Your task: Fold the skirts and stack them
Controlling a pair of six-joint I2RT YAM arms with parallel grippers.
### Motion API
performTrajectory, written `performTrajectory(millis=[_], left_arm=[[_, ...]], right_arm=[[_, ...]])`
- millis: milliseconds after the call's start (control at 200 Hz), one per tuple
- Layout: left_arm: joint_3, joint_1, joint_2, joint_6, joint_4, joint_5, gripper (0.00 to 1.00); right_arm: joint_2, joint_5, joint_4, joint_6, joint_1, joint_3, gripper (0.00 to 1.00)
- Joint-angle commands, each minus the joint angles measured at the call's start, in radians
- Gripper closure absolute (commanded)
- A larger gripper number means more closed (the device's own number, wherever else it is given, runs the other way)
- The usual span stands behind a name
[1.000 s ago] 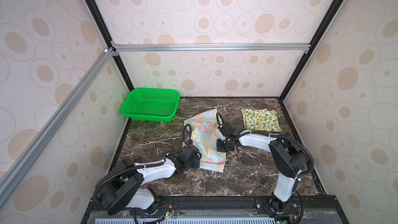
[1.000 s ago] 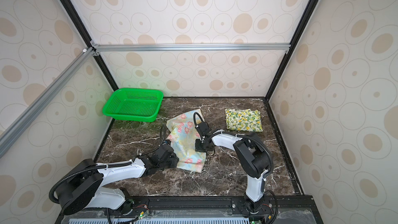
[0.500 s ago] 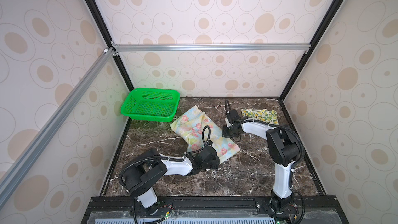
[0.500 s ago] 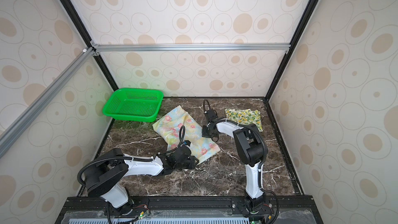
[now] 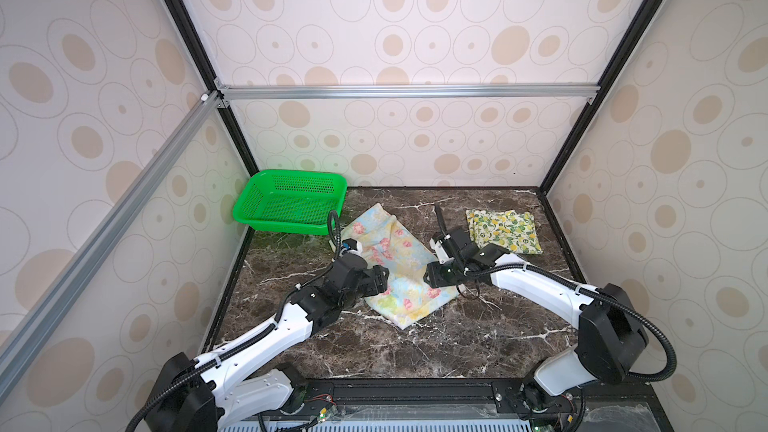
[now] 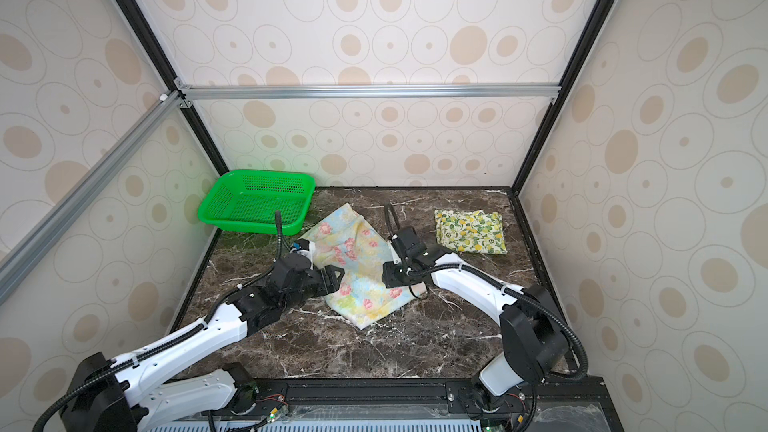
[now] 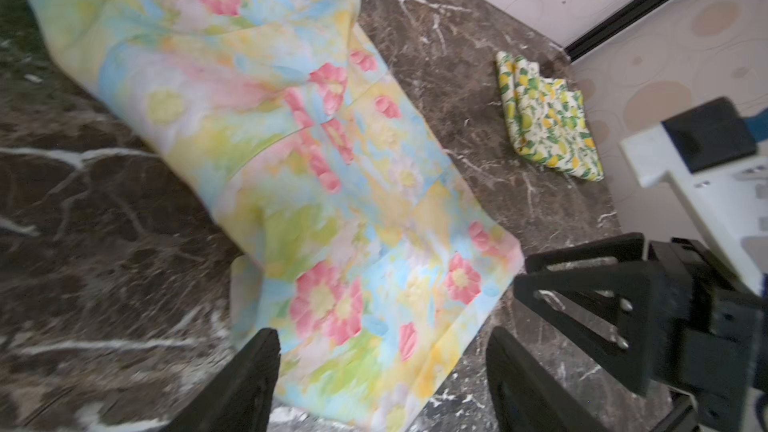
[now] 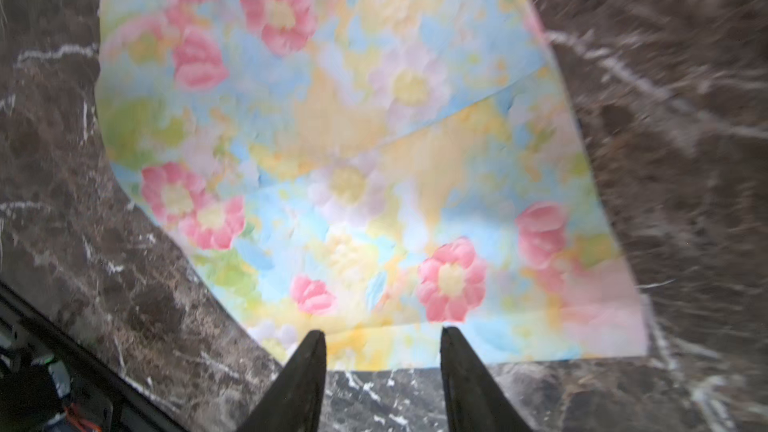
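Laid out slantwise on the marble tabletop (image 5: 415,351), flanked on both sides: pastel floral skirt (image 5: 395,268). Raised over its left edge, left gripper (image 7: 382,336), fingers spread wide and pinching nothing, cloth lying flat between and beyond the black fingertips (image 7: 262,351) in the left wrist view. At the opposite edge, right gripper (image 8: 381,332), jaws parted, tips poised well above the hem, no cloth caught between them. Well apart, toward the back right corner: lemon-print skirt (image 5: 503,231), folded into a small rectangle. Back left, just beyond the floral skirt's far corner: green basket (image 5: 286,227). Both wrist views smeared by blur; the right fingertips hover clear of the hem. In both top views, fingers of both grippers largely hidden beneath the gripper bodies, part of the floral skirt's left edge covered by the left arm.
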Motion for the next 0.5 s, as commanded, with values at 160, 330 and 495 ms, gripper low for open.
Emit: performTrajectory(millis=[160, 330, 495], left_arm=[[-0.145, 0.159, 0.000, 0.019, 0.014, 0.062, 0.14], [-0.149, 0.198, 0.092, 0.026, 0.158, 0.124, 0.17], [-0.099, 0.218, 0.185, 0.052, 0.203, 0.128, 0.22]], right_arm=[[0.065, 0.041, -0.002, 0.002, 0.235, -0.035, 0.32], [0.170, 0.130, -0.042, -0.071, 0.340, 0.037, 0.30], [0.271, 0.210, -0.087, -0.142, 0.393, 0.119, 0.30]])
